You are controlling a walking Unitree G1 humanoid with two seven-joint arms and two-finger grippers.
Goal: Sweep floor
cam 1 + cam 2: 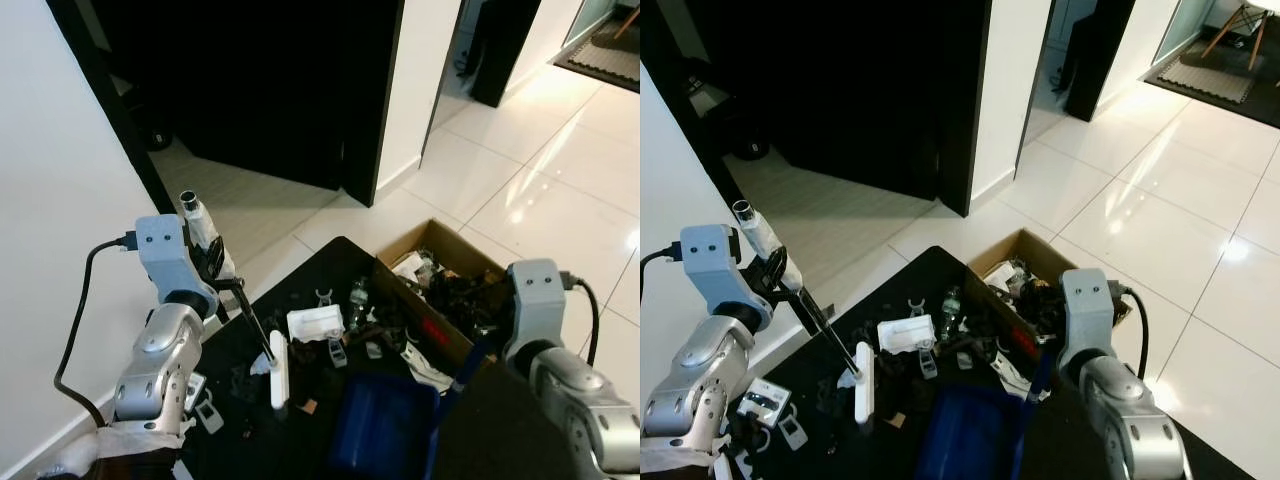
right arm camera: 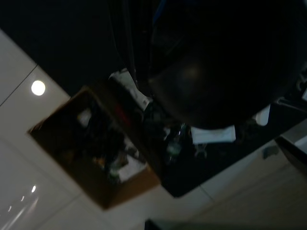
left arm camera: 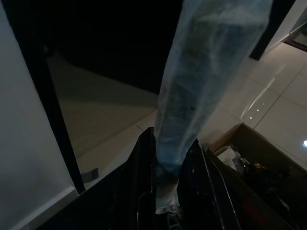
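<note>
My left gripper (image 3: 168, 191) is shut on the pale handle (image 1: 192, 210) of a brush. Its black rod slants down to a white brush head (image 1: 277, 370) that rests among litter on a black mat (image 1: 335, 258). The litter includes a white box (image 1: 315, 322), a small bottle (image 1: 358, 296) and several dark scraps. A blue dustpan (image 1: 385, 420) lies on the mat just right of the brush head. Its blue handle (image 1: 466, 365) rises to my right gripper (image 1: 483, 350), which is shut on it. The right wrist view is very dark.
An open cardboard box (image 1: 430, 238) full of rubbish stands at the mat's far right edge. A white wall (image 1: 60, 200) runs close on my left, with a dark doorway (image 1: 260, 80) ahead. Glossy white tiles (image 1: 560, 170) stretch to the right.
</note>
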